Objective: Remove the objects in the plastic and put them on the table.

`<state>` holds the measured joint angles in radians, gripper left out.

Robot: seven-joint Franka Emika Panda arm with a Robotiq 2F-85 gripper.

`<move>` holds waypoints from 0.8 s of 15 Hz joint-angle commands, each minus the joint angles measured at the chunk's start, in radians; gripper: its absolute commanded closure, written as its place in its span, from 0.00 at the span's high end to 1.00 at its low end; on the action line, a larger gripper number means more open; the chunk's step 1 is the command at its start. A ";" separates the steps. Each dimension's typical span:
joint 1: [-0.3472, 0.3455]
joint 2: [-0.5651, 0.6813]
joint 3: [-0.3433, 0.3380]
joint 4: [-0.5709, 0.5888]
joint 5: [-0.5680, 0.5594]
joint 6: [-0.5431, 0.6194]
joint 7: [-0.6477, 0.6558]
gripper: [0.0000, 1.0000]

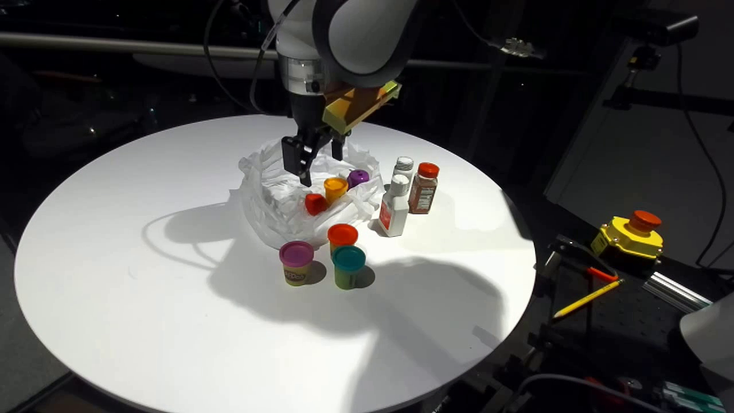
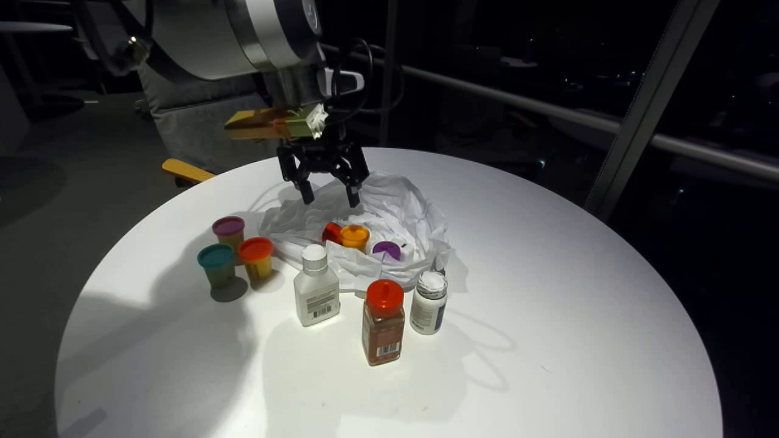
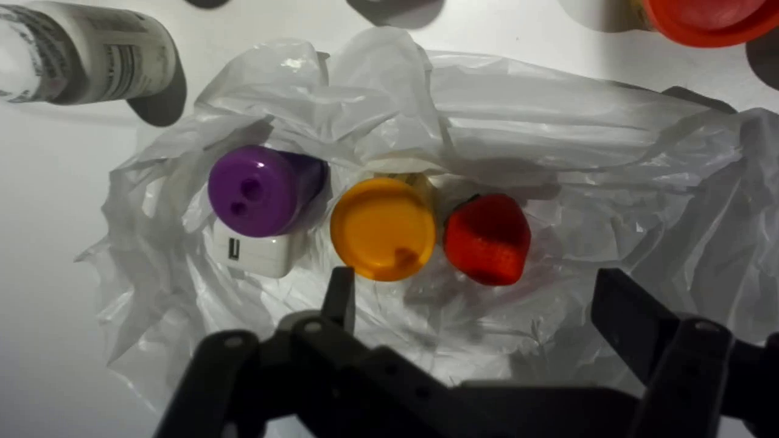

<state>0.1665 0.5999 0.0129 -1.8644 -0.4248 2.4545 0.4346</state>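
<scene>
Note tool (image 2: 330, 199) spread wide above plastic bag (image 2: 420, 210). Inside, observe orange-lidded tub (image 3: 383, 230) between red item (image 3: 489, 240) and purple item (image 3: 252, 191). On worktop (image 2: 548, 340), locate three upright bottles (image 2: 317, 299) and three tubs (image 2: 217, 267).

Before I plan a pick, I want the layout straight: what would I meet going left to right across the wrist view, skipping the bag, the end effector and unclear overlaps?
White bottle, purple cylinder, orange-lidded tub, red strawberry-like thing, red-lidded tub.
</scene>
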 commanded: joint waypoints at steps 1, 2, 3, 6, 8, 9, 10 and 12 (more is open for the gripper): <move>0.024 0.063 -0.033 0.070 0.092 0.008 -0.011 1.00; 0.028 0.070 -0.039 0.073 0.108 0.011 -0.006 1.00; 0.033 0.079 -0.048 0.080 0.121 0.011 -0.001 1.00; 0.044 0.094 -0.070 0.088 0.153 0.016 0.020 1.00; 0.059 0.097 -0.093 0.091 0.160 0.012 0.049 1.00; 0.063 0.101 -0.101 0.095 0.164 0.011 0.056 1.00; 0.063 0.100 -0.105 0.094 0.169 0.011 0.059 1.00; 0.062 0.104 -0.111 0.098 0.174 0.008 0.064 1.00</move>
<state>0.2075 0.6867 -0.0709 -1.7981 -0.2828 2.4619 0.4831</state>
